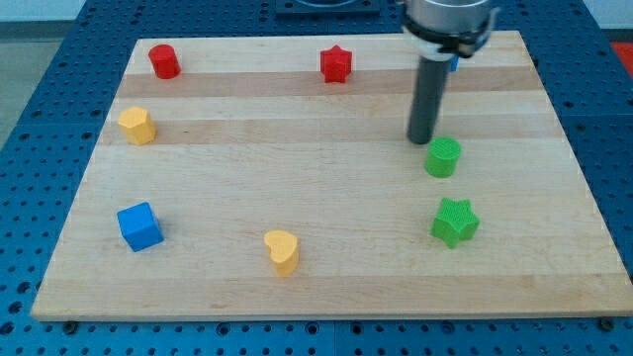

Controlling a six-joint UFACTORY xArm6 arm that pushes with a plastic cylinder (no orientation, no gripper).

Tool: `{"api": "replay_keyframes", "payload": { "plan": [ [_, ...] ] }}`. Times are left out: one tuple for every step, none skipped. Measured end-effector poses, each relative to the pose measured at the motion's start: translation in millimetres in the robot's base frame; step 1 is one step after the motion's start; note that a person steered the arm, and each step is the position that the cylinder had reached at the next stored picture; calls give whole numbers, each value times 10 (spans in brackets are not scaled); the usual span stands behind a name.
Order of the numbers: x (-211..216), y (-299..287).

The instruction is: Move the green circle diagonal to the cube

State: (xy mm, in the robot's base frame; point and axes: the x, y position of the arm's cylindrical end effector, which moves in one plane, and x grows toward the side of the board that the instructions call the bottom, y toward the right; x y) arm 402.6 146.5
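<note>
The green circle is a round green cylinder on the right half of the wooden board. The blue cube sits at the board's lower left. My tip is the lower end of the dark rod, just to the upper left of the green circle, very close to it or touching its edge. The rod comes down from the view's top right.
A green star lies just below the green circle. A yellow heart is at the bottom middle. A yellow block is at left, a red cylinder at top left, a red star at top middle.
</note>
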Motion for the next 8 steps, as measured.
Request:
{"api": "replay_keyframes", "payload": {
  "plan": [
    [39,410],
    [405,13],
    [156,-958],
    [56,-1740],
    [-127,-1209],
    [119,-712],
    [523,-877],
    [-1,-2227]
  ]
}}
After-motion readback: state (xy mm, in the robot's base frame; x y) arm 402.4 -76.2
